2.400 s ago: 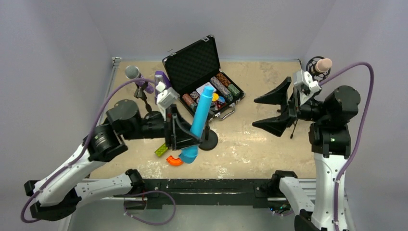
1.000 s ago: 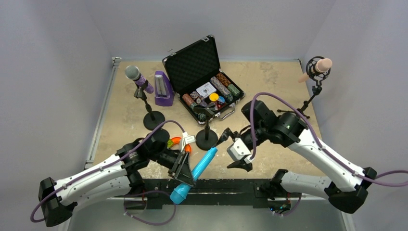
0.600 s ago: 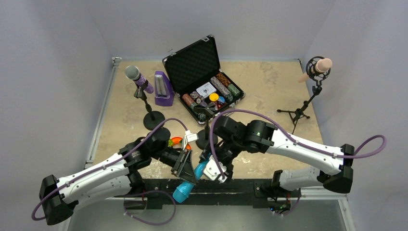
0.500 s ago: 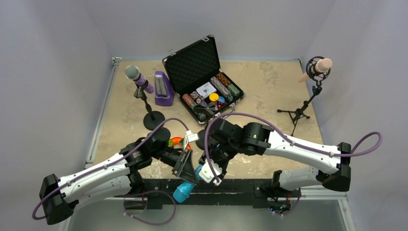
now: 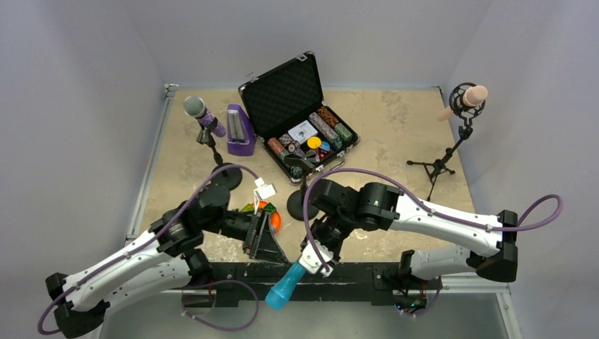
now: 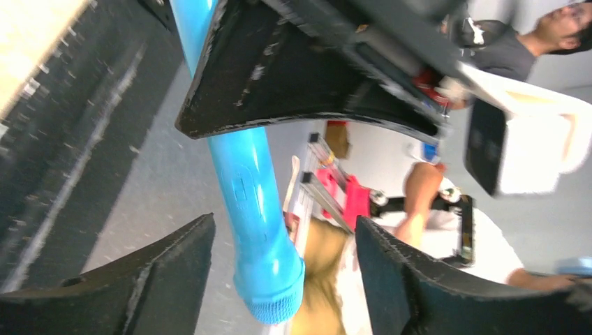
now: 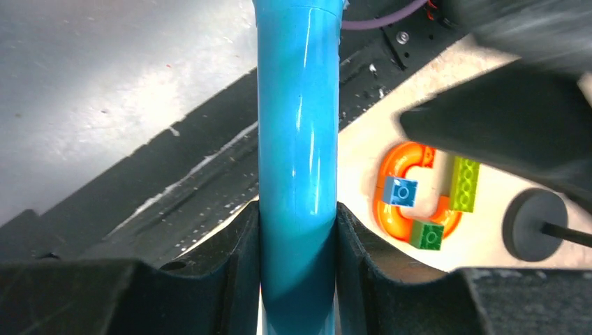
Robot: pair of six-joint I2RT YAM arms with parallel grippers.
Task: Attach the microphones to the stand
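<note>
At near edge of worktop (image 5: 395,127) | item: blue microphone (image 5: 286,288), jutting past the edge, head outward | right pincer (image 5: 309,260): clenched on its barrel | left pincer (image 5: 268,244): released, just beside | handling: probably light, stiff, slick; you should grip mid-barrel.

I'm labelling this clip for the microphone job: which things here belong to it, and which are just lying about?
Job: cyan microphone, purple microphone, pink microphone, empty centre stand.
Lying about: poker chip case, purple metronome, orange toy ring with bricks.
</note>
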